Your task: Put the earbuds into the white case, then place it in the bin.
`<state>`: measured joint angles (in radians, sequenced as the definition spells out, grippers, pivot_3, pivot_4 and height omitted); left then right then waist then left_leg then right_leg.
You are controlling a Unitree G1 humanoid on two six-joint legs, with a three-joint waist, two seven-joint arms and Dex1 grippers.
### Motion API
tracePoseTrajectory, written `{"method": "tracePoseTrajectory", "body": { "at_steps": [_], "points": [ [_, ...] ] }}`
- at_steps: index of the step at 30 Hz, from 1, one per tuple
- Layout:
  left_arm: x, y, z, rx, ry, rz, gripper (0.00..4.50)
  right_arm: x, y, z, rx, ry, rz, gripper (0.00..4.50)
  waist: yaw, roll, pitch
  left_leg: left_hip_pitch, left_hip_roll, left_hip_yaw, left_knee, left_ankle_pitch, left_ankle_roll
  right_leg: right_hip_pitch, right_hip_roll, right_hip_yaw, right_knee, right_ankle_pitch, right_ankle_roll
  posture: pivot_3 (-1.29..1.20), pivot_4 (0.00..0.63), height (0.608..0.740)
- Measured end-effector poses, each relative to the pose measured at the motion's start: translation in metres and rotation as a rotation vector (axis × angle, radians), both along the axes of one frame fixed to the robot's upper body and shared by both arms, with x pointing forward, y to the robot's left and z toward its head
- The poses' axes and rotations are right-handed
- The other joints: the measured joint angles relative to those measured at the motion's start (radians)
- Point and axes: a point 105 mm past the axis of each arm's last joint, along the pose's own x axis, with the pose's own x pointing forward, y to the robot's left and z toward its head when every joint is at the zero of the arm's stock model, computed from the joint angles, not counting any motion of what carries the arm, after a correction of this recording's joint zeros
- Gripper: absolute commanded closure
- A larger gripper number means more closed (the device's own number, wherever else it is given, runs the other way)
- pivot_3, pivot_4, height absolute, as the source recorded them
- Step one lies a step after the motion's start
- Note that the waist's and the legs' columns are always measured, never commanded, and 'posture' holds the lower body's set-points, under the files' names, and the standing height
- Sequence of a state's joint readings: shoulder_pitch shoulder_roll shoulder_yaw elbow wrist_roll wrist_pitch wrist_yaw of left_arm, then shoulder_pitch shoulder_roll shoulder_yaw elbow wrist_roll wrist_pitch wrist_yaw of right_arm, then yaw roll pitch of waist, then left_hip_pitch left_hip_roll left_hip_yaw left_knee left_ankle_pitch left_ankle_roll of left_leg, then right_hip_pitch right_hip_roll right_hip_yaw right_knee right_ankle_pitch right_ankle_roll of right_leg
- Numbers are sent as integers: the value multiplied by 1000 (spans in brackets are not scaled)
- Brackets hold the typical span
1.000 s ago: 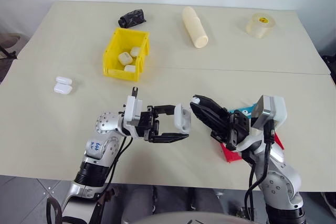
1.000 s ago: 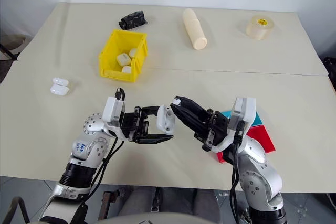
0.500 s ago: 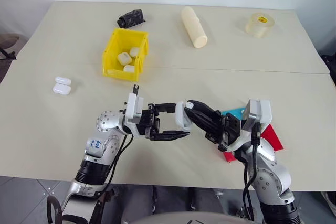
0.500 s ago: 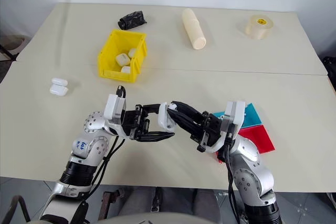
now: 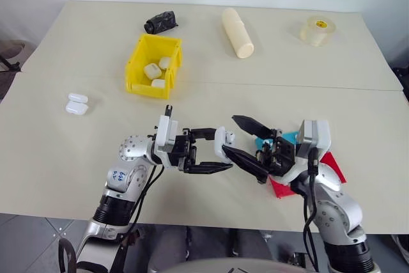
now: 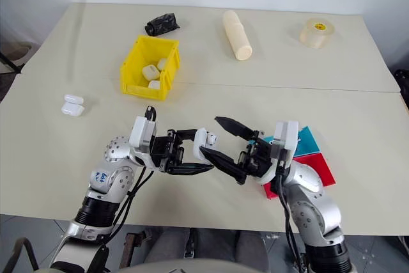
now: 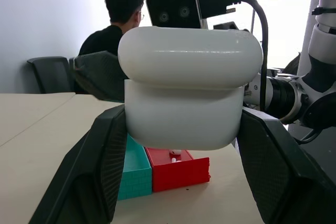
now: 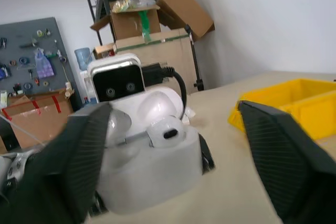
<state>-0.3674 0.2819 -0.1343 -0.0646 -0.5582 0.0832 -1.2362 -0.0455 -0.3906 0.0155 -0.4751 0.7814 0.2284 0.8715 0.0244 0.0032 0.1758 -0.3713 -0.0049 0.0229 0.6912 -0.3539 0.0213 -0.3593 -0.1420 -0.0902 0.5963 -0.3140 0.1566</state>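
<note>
Left hand clamped on open white case; right hand spread wide, empty, just right of case, an earbud seated inside.

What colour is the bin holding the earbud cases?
Bright yellow bin, clearest in the left eye view.

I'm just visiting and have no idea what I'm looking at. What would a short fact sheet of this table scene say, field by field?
Left gripper: shut on the white case, held above the table
Case lid: open, one earbud seated inside
Right gripper: open, fingers on either side of the case
Yellow bin: far left part of the table, three white cases inside
Spare case: one, on the table left of the bin
Trays: blue tray and red tray side by side, under the right arm
Far edge: black object, cream cylinder, tape roll
</note>
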Motion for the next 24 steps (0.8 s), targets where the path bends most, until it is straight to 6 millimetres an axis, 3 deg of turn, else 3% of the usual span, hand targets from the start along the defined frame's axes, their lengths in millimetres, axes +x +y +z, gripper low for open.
{"method": "tracePoseTrajectory", "body": {
  "at_steps": [5, 13, 17, 19, 21, 24],
  "points": [
    [1, 2, -1, 10, -16, 15, 1726, 0, -48, -4, -137, 5, -144, 16, 1, 0, 0, 0, 0, 0, -1, 0, 0, 0, 0, 0, -1, 0, 0, 0, 150, 740],
    [9, 13, -25, 75, 0, 149, 1726, -14, -134, -20, -444, 1, -324, 16, 1, 0, 0, 1, 0, 3, -2, 0, 1, 1, 0, 0, -2, 0, 0, 0, 150, 740],
    [17, 8, -28, 50, -1, 211, 1726, -10, -194, -32, -595, 9, -476, 16, 2, 0, 0, 2, 0, 4, -2, 0, 2, 1, -1, 1, -3, 1, 1, 0, 150, 740],
    [18, 5, -26, 33, -6, 221, 1726, -6, -212, -34, -633, -1, -530, 16, 1, 0, 0, 2, 0, 5, -2, 0, 2, 1, 0, 1, -3, 1, 2, 0, 150, 740],
    [19, 2, -23, 22, -22, 217, 1726, -3, -220, -33, -659, -9, -537, 16, -1, 1, 0, 2, 1, 5, -2, 0, 2, 1, 0, 1, -3, 1, 2, 0, 150, 740],
    [22, 0, -22, 12, -30, 225, 1726, 6, -212, -24, -678, -45, -483, 16, -6, 2, 0, 3, 1, 7, -2, 0, 2, 1, 0, 2, -3, 1, 2, 0, 150, 740]
  ]
}}
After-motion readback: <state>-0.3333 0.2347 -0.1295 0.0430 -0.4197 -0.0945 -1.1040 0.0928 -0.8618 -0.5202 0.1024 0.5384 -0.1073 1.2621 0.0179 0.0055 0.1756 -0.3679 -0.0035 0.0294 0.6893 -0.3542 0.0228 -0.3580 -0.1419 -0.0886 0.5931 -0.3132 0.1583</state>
